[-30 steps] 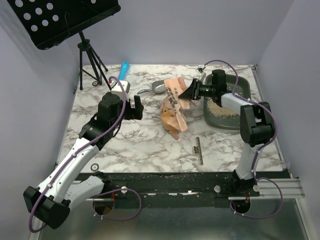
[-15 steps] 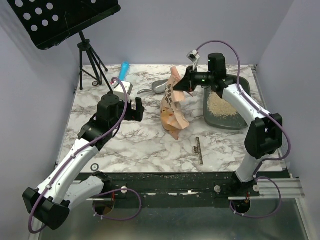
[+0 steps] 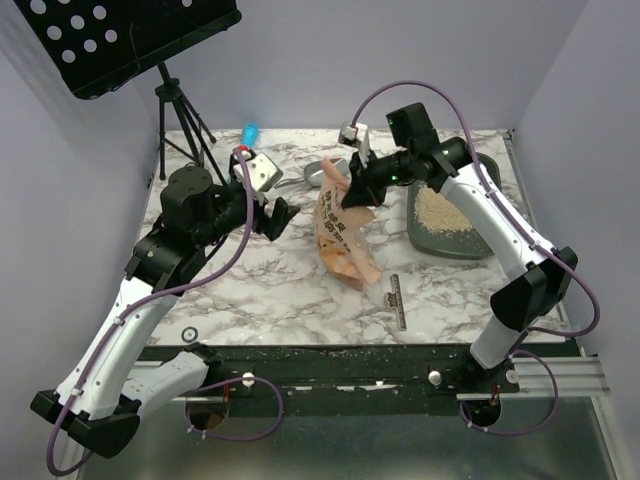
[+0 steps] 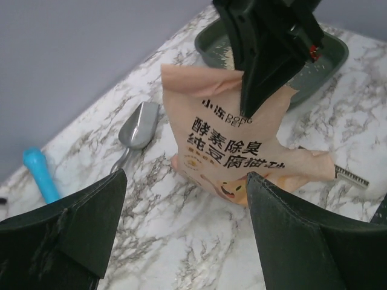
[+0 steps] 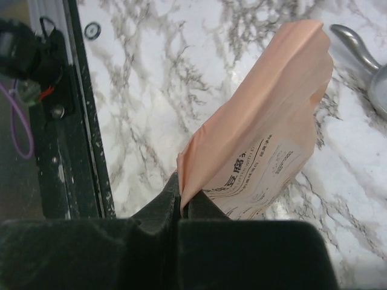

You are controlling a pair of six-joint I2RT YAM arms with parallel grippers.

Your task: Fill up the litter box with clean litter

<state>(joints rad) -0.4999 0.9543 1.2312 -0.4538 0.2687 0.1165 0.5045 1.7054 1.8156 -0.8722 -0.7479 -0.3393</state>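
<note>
Orange bag (image 3: 340, 225): upright on marble desk (image 3: 250, 290), top edge pinched in right jaws, shut. Left jaws: wide open, empty, facing bag. Litter box (image 3: 440, 250): desk's far right, beside bag, holding beige litter (image 3: 435, 212). Scoop (image 3: 315, 177): behind bag.

Matt plastic litter box (image 3: 450, 247), crinkly bag (image 3: 338, 225), shiny metal scoop (image 4: 140, 124)

orange bag (image 4: 225, 151): black print "酵素除臭 纯豆腐猫砂"; above, small "小冻 dong", next line possibly "pet".

Lab booth; grey walls (image 3: 420, 50), marble table (image 3: 270, 290)
</note>
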